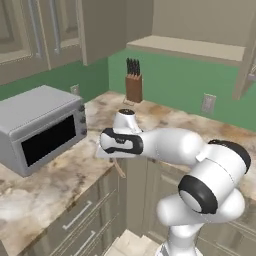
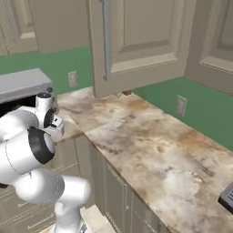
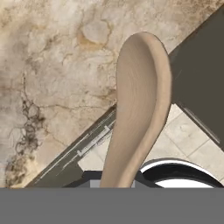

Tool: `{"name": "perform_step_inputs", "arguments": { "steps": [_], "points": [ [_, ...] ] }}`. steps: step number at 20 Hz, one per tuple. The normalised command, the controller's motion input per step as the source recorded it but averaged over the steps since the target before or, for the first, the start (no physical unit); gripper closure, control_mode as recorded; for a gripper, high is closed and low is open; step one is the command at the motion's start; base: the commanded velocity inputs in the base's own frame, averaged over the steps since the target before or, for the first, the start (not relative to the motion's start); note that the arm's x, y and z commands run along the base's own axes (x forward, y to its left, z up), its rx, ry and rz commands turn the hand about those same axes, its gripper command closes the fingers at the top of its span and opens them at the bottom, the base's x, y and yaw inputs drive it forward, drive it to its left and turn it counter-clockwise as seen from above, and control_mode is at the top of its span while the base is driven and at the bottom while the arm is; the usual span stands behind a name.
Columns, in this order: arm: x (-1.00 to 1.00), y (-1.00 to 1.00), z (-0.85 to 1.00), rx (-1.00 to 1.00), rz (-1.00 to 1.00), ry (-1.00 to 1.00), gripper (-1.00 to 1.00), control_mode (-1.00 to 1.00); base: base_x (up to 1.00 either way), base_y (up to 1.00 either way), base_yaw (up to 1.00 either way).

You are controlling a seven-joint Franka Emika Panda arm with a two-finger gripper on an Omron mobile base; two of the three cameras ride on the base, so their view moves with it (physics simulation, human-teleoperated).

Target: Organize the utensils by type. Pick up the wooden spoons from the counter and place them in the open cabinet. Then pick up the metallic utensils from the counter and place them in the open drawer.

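My gripper (image 1: 115, 158) hangs from the white hand over the front edge of the counter (image 1: 45, 190), pointing down, shut on a wooden spoon (image 3: 142, 105). The spoon's pale tan oval bowl looms large in the hand view, above the marbled counter (image 3: 52, 65) and the floor. In the left base view its slim handle (image 1: 120, 170) slants down below the hand. The open cabinet shows its beige inner shelf (image 1: 190, 47) up on the back wall, with a door (image 2: 132, 41) swung out. The metallic utensils and the drawer are out of view.
A grey microwave (image 1: 42, 127) stands on the counter left of the arm. A knife block (image 1: 133, 82) sits at the back wall. Lower cabinet fronts with silver handles (image 1: 77, 215) run under the counter. A dark object (image 2: 227, 198) lies at the far right edge.
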Motion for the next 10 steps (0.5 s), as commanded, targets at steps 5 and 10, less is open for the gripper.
{"name": "perform_step_inputs", "arguments": {
  "steps": [5,10],
  "points": [
    [0.0,0.0,0.0,0.0,0.0,0.0,1.0,1.0,0.77,0.32,-0.5],
    [0.0,0.0,0.0,0.0,0.0,0.0,1.0,1.0,0.69,0.41,-0.61]
  ]
}}
